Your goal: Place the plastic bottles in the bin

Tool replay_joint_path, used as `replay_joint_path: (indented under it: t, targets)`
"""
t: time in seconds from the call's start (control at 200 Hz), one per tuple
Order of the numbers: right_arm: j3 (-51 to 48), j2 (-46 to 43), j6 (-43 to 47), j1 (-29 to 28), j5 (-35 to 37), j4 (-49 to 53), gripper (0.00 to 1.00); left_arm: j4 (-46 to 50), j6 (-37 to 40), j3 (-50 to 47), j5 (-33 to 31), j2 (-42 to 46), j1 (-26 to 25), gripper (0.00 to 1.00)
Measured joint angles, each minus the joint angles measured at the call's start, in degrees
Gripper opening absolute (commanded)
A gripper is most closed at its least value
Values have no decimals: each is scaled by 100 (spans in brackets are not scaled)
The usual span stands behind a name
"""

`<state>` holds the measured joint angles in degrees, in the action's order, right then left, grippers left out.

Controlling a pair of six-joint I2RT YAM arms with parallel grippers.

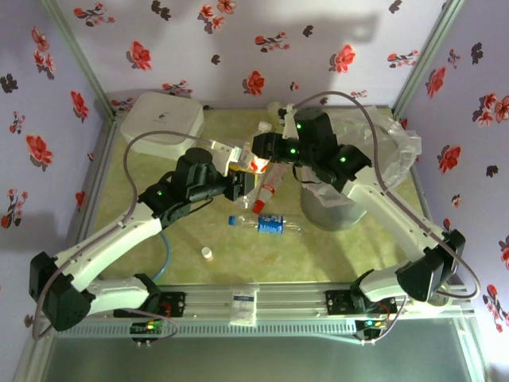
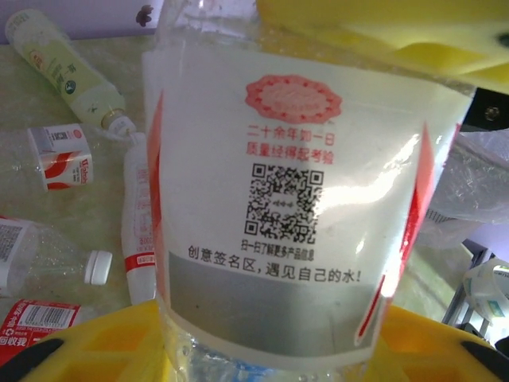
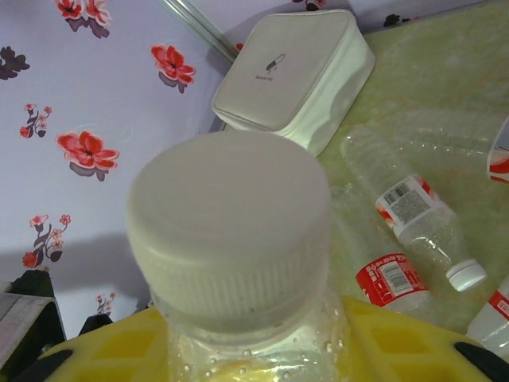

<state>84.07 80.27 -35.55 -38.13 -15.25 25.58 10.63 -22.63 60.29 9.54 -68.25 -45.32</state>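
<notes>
The left gripper (image 1: 241, 189) is clamping a clear plastic bottle with a red-and-white label (image 2: 294, 239) between its yellow fingers (image 2: 382, 24), above the middle of the pale green table (image 1: 334, 255). At its 1 o'clock, the right gripper (image 1: 261, 153) is holding its yellow fingers around the neck of a clear white-capped plastic bottle (image 3: 231, 231); whether its jaws are gripping I cannot tell. The translucent grey round bin (image 1: 330, 215) is standing at the table's 3 o'clock, under the right arm. A clear blue-labelled bottle (image 1: 269, 226) is lying at 6 o'clock of the left gripper.
</notes>
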Motion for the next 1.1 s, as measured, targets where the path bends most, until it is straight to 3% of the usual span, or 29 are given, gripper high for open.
replay_joint_path:
  t: [0.075,0.13,0.26,0.41,0.625,0.85,1.1]
  targets:
    - [83,2,0,-2,42,42,41,-79,-7,-4,7,31,0,90]
    - [214,13,61,15,155,125,41,-103,-7,-31,0,96,-4,100]
    - [776,33,260,269,330,352,40,-42,28,-138,-208,439,-4,100]
    - [1537,-72,544,986,466,603,39,234,61,-153,-555,761,-2,100]
    - [2308,-708,1176,2083,1137,1453,34,1012,168,-155,-1025,341,-4,98]
    - [2789,-953,1895,2468,1851,2258,33,1687,400,20,-1432,-643,-11,99]
    - [2625,105,2081,2588,1429,2811,34,1770,485,48,-1493,-1016,-120,99]
